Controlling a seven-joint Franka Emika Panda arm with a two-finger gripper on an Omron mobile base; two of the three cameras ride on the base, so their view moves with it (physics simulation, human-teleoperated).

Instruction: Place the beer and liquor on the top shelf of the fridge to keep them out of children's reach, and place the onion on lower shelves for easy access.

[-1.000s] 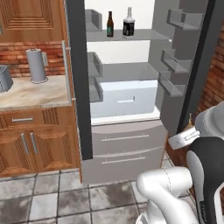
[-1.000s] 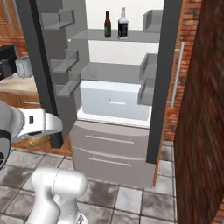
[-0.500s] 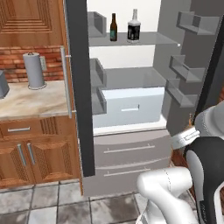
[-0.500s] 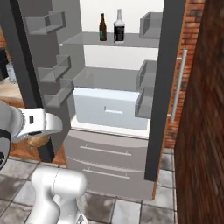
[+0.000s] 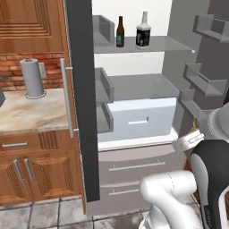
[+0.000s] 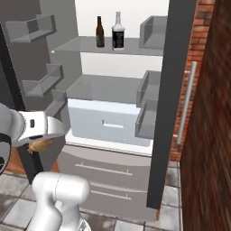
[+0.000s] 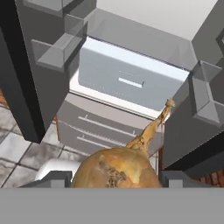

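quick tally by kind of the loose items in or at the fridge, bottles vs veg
bottles: 2, the beer and the liquor, both on the top shelf
vegetables: 1, the onion between the gripper's fingers
total: 3

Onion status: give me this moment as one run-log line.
claw: shut on onion | beer, liquor: upright on top shelf | fridge: open | lower shelves: onion not yet placed

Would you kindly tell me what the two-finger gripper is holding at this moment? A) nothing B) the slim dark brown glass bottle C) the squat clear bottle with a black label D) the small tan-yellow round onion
D: in the hand view the small tan-yellow round onion sits between the gripper fingertips, while both bottles stand on the fridge's top shelf.
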